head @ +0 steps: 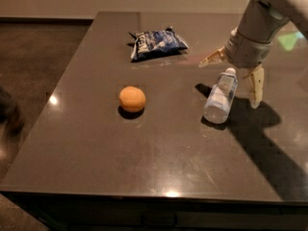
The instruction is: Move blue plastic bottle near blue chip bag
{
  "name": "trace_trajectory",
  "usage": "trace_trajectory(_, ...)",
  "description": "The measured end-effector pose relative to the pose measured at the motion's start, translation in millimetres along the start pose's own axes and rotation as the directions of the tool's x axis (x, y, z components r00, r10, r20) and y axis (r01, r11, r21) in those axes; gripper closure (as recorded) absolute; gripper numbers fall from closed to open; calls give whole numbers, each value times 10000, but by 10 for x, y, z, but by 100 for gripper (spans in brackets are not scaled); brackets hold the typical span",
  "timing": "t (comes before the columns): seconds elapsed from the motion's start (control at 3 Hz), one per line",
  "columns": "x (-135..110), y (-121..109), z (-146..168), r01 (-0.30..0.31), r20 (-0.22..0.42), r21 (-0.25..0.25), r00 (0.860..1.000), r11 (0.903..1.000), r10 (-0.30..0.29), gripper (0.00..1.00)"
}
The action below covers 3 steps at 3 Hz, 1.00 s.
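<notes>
a dark table (pixel 96 167) is seen, and an orange ball (pixel 132 98) is set on it, left of the middle. all places below are given from this ball.

the blue plastic bottle (pixel 220 96) is laid on its side to the right of the ball, well apart from it, at about the same depth on the table. its white cap is turned away toward the far right, and its base is turned toward the near edge.

the blue chip bag (pixel 156 43) is laid flat behind the ball and slightly to the right, toward the far edge. it is well apart from both the ball and the bottle.

the gripper (pixel 229 83) is held to the right of the ball, over the cap end of the bottle. its two pale fingers (pixel 256 85) are spread wide, one pointed left and one pointed down, and nothing is gripped by them. the cap is seen between the fingers; whether it is touched by either cannot be told.

a long shadow is cast on the table to the right of the ball, past the bottle.
</notes>
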<state>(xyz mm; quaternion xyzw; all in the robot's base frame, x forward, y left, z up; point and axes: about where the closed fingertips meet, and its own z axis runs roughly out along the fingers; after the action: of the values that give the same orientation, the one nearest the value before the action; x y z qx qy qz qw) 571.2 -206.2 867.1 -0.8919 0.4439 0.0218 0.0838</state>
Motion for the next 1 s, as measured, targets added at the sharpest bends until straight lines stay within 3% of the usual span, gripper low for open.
trace_trajectory(0.33,-135,0,-52,507,160,-120,9986,9986,-505,33)
trace_trajectory(1.0,-97,-133,-33,496,472,-67,9977,9987,-492,78)
